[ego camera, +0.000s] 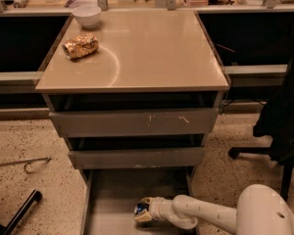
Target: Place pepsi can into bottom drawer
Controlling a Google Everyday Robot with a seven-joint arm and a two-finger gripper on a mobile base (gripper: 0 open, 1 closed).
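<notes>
The bottom drawer (112,190) is pulled open below the two upper grey drawers, its flat grey floor showing. My gripper (143,210) reaches in from the lower right on a white arm and sits low over the drawer floor, near its front middle. It is shut on the pepsi can (140,208), of which only a small blue patch shows between the tan fingers. I cannot tell whether the can touches the floor.
A gold-brown crumpled cylinder (81,45) and a white bowl (86,15) sit on the cabinet top (152,53). A black office chair (279,126) stands at the right. A metal hook (24,164) and a black handle (19,212) lie on the speckled floor at left.
</notes>
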